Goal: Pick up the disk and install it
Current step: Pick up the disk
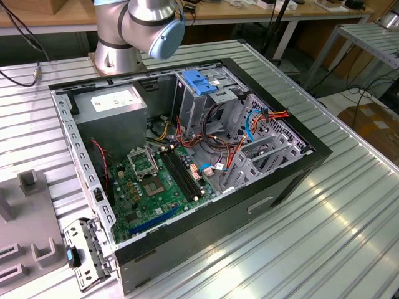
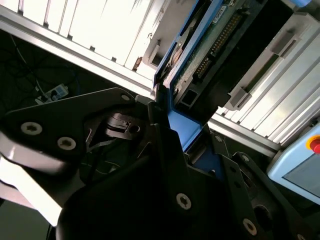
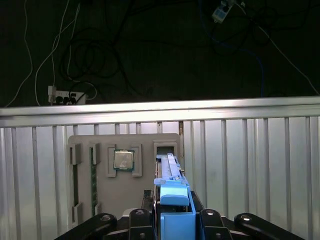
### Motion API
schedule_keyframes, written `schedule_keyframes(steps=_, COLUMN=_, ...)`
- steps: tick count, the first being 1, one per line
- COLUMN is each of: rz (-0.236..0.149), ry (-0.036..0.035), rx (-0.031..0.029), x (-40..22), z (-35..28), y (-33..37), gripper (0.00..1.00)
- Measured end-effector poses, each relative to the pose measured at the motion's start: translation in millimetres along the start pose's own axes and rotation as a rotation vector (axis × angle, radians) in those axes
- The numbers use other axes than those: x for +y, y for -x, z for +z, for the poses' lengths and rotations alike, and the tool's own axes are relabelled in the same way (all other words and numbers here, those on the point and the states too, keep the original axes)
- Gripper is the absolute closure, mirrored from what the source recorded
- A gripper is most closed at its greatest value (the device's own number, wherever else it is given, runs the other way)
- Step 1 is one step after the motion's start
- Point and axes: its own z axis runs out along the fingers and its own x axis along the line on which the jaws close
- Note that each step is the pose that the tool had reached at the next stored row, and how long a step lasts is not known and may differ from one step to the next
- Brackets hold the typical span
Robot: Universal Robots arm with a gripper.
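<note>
Claw [image 3: 175, 216] is clamped on the disk [image 3: 171, 172] by its blue rail, with the disk edge-on at the slot of the grey tray [image 3: 125, 200]. I see one risk: with this thin edge grip the disk may tilt, catch the slot wall and slip.

I read no legible text in any view. The white sticker [image 1: 114, 99] on the power supply [image 1: 118, 121] carries print too small for me to read. The disk [image 2: 205, 55] shows its circuit-board side, with no marking I can read.
</note>
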Motion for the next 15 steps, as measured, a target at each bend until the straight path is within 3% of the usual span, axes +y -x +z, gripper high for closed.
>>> schedule_keyframes(steps=15, rz=0.0, ry=0.0, rx=0.0, x=0.0, z=-9.7, y=-0.3, gripper=0.63)
